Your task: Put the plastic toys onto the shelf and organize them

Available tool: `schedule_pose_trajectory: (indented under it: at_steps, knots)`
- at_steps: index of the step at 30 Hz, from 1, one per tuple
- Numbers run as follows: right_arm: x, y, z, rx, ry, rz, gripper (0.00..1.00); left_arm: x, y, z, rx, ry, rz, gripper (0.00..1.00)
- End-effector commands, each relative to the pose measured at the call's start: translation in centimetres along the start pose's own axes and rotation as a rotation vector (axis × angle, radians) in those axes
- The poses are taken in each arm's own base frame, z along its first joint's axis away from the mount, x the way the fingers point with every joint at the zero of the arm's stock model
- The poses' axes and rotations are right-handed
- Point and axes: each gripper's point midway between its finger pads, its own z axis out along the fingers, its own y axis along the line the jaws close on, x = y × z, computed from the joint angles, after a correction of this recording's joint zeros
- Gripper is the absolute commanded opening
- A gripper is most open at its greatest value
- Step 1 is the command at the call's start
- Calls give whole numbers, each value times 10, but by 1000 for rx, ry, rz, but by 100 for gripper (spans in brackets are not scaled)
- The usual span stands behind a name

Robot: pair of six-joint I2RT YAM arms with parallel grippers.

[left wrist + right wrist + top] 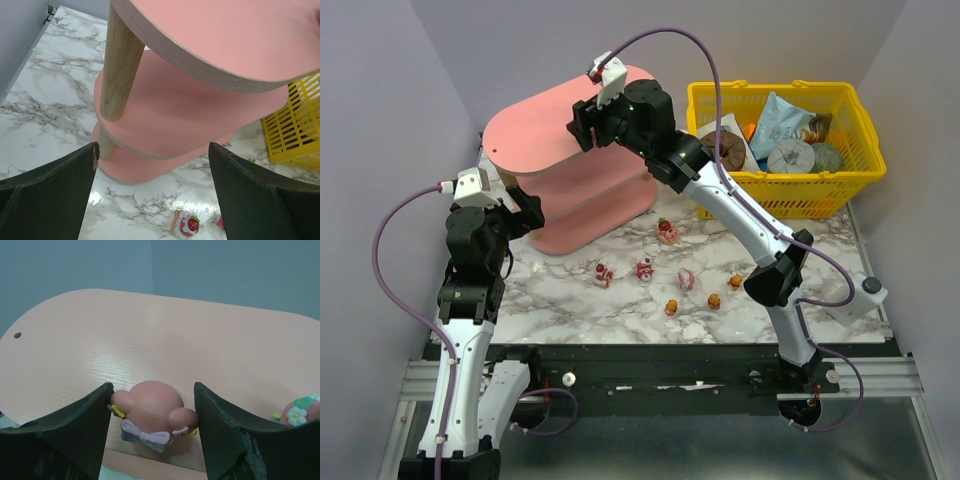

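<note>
As a pink toy (150, 410) is rested on the shelf (150, 330) between the right end effector's (152, 390) part-open jaws, perhaps no longer gripped, full release and withdrawal are called for; the left end effector (153, 150) is seen wide open, empty.

The left gripper (154, 150) hangs with its dark fingers (50, 195) wide apart, nothing between them. Ahead stands a pink shelf (200, 100) of three boards on a wooden post (120, 60), upon a marble table (50, 100). A yellow basket (295, 130) sits right; a strawberry-topped toy (187, 224) lies below.
</note>
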Motion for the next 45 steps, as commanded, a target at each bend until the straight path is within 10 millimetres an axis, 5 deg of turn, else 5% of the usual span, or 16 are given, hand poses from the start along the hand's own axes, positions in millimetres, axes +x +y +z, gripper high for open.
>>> schedule_pose_trajectory:
  at_steps: [1,13,20,33,45]
  knots:
    - [4,-4,9,16,-7,-1,73,1,-1,-2,14,0,2,99]
    - [-2,-6,9,26,-33,-4,81,0,-2,-2,15,-3,2,99]
    - [-13,-1,2,-15,-68,-38,98,1,-1,-2,12,-1,4,99]
    - [-38,-1,-10,-20,-124,-68,100,-1,-1,-2,11,-8,3,99]
    - [-80,10,-48,-92,-199,-89,100,-1,-1,-2,8,-7,2,99]
